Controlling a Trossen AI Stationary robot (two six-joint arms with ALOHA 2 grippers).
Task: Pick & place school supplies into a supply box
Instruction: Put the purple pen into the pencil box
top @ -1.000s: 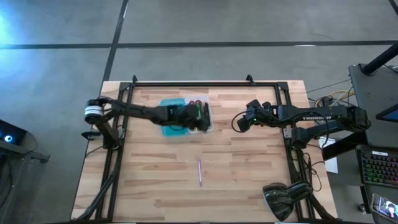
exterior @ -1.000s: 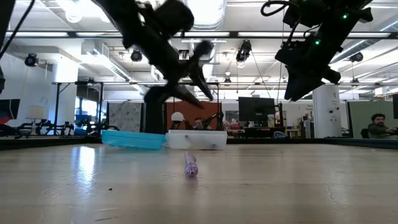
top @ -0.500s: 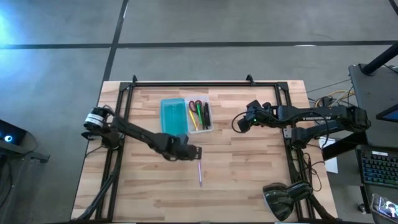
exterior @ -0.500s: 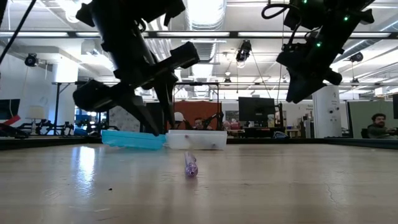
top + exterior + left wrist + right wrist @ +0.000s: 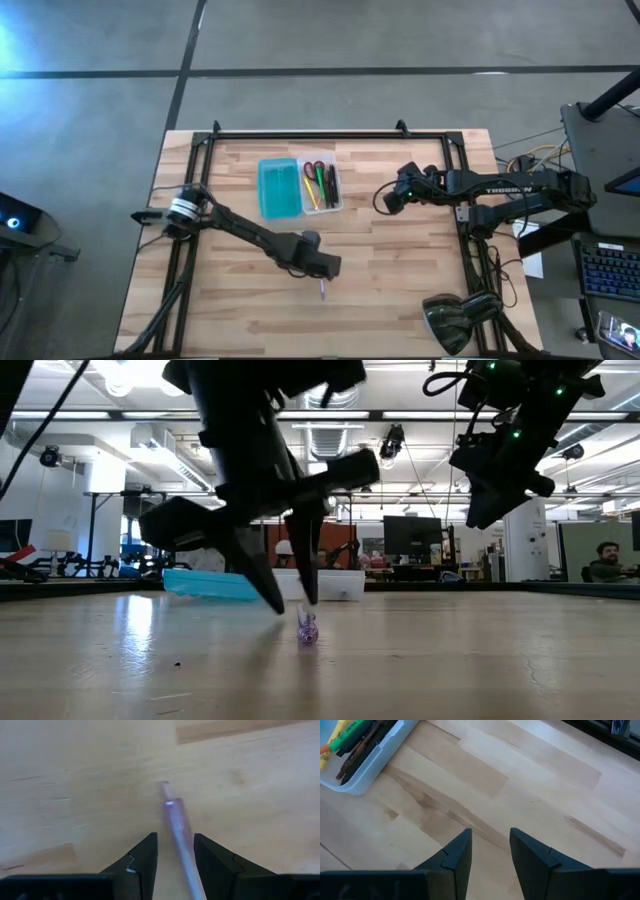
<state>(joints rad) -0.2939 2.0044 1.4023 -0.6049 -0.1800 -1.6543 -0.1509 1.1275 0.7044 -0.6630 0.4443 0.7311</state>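
A pale purple pen (image 5: 175, 820) lies flat on the wooden table, near its middle (image 5: 322, 291). My left gripper (image 5: 175, 836) is open and points steeply down over it, one finger on each side of the pen's barrel, and I see no touch. In the low view its fingertips (image 5: 293, 603) hang just above the table. The supply box (image 5: 300, 187) lies open at the far middle, its teal lid (image 5: 279, 189) left of the clear tray (image 5: 321, 186). The tray holds red-handled scissors and several pens. My right gripper (image 5: 383, 198) hovers open to the right of the box.
A black frame (image 5: 300, 134) runs along the table's far edge and down both sides. The right wrist view shows the tray's corner (image 5: 360, 765) and bare wood under that gripper. Bare table lies around the pen toward the near edge.
My left gripper has swung from above the supply box toward the table's near edge and come down over the purple pen. Its wrist has rolled on the way, and its fingers have stayed open. The pen has not moved.
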